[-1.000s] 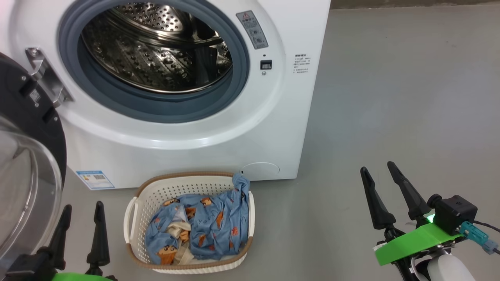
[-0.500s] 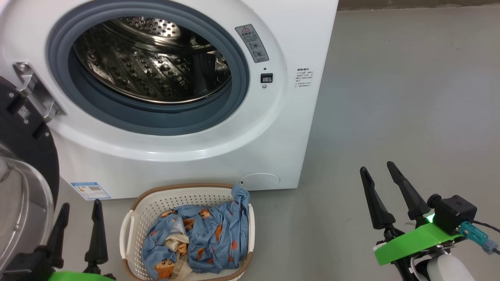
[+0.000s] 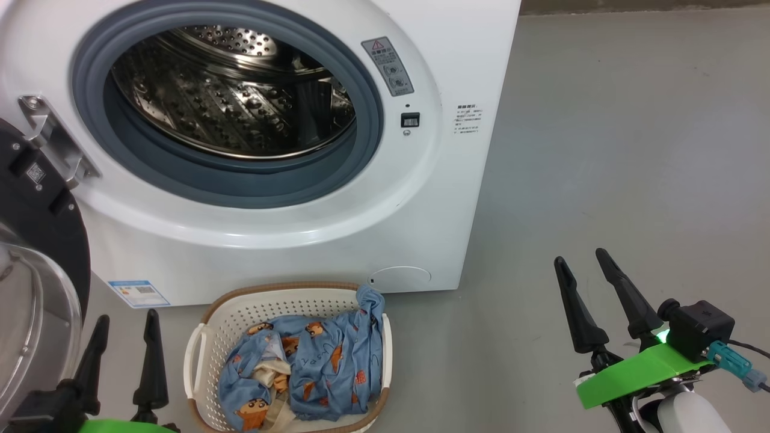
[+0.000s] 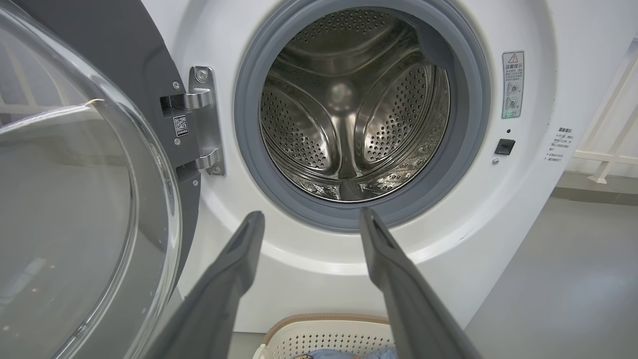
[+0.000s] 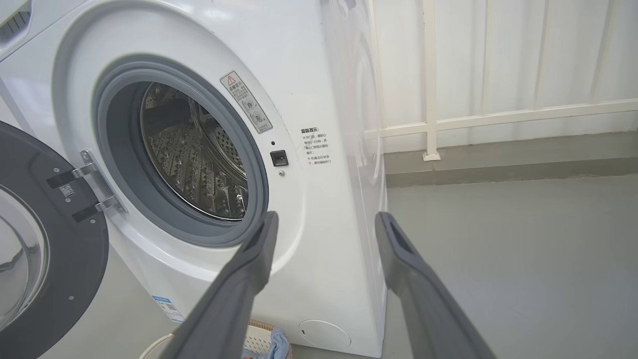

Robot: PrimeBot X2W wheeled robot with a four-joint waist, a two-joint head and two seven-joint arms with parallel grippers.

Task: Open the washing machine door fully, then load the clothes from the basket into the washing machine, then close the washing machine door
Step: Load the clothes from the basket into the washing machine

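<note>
The white washing machine [image 3: 373, 198] [image 4: 503, 209] [image 5: 319, 85] stands with its steel drum [image 3: 234, 96] [image 4: 349, 109] bare. Its black door [image 3: 36, 240] [image 4: 75, 199] [image 5: 45, 239] hangs swung out on the hinge at the left. On the floor before the machine sits the cream basket [image 3: 252, 307] [image 4: 329, 336] holding the light blue clothes [image 3: 325, 361] [image 5: 279, 341] with orange-brown figures. My left gripper [image 3: 126, 322] [image 4: 309, 217] is open, left of the basket and close to the door's glass. My right gripper [image 3: 582, 258] [image 5: 324, 219] is open, well right of the basket, over bare floor.
Grey floor [image 3: 601, 150] stretches to the right of the machine. A white railing [image 5: 498, 117] runs along the wall behind it. A round service cap [image 3: 400, 278] sits low on the machine front, just behind the basket.
The head camera tilted early in the second, sliding the machine and basket down the picture; since half a second ago nothing has moved. Both grippers hold their places, open.
</note>
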